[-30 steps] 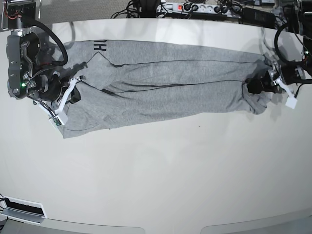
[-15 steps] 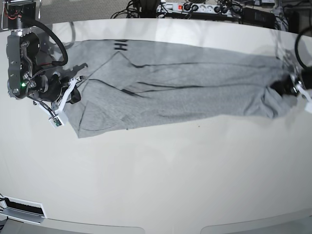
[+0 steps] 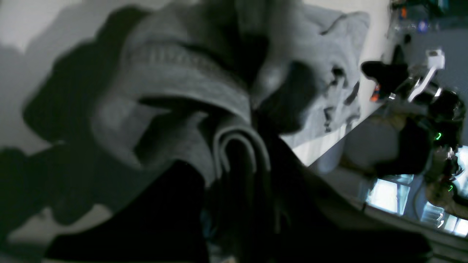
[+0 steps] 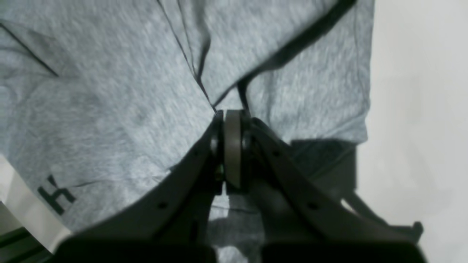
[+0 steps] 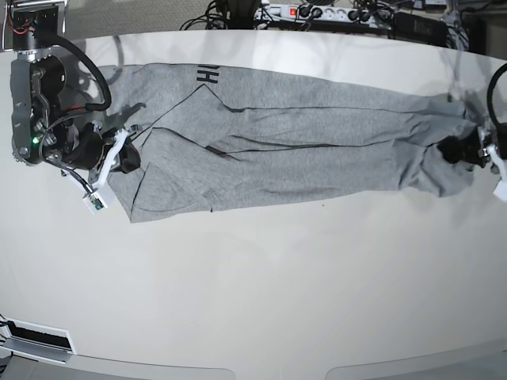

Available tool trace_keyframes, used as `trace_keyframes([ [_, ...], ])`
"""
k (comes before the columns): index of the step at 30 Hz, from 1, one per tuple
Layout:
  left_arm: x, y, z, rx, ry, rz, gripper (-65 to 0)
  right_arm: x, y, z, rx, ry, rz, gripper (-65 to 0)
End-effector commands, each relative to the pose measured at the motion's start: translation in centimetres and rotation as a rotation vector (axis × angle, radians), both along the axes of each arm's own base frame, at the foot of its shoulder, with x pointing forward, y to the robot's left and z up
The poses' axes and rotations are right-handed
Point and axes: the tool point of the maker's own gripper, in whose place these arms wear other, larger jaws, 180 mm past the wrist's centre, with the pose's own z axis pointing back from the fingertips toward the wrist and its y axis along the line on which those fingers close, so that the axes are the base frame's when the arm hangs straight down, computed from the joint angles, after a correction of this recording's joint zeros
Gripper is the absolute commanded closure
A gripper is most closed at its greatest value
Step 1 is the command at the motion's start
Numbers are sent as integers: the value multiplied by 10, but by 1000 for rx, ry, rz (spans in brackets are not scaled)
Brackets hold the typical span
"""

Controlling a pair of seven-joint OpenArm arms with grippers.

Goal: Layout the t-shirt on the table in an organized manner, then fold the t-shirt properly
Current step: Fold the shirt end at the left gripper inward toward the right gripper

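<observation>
The grey t-shirt (image 5: 285,146) lies stretched in a long band across the far half of the white table (image 5: 253,285), with black lettering (image 5: 207,75) showing near its far left edge. At the shirt's left end, my right gripper (image 5: 123,158) is shut and empty above the cloth; the right wrist view shows its closed jaws (image 4: 232,117) over the t-shirt (image 4: 109,91). My left gripper (image 5: 469,150) holds the bunched right end at the table's right edge. In the dark, blurred left wrist view, folded t-shirt (image 3: 175,73) cloth is wadded in the jaws.
A power strip (image 5: 317,12) with tangled cables runs along the table's far edge. The right arm's dark body (image 5: 36,103) stands at the far left corner. A white fitting (image 5: 36,340) sits at the near left edge.
My left gripper closed on the shirt's right end and drew it rightward toward the table edge. The shirt is now farther to the right, about as long as before. My right gripper stayed nearly in place, still shut but empty.
</observation>
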Motion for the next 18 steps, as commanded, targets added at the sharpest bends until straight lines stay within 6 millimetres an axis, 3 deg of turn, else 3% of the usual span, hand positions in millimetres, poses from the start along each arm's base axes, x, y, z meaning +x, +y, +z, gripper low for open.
trace_keyframes([
  [1,13,6,20,20,-65,-17,0,13,-3,14,8,-50,-5,0],
  [5,26,-20,39,27,-160,-109,0,13,-3,14,8,-50,-5,0],
  [10,39,-73,56,-24,-277,-210,0,13,-3,14,7,-50,-6,0],
  [18,37,-175,44,-234,-308,-284,0,15,-7,12,0,-42,-46,0],
])
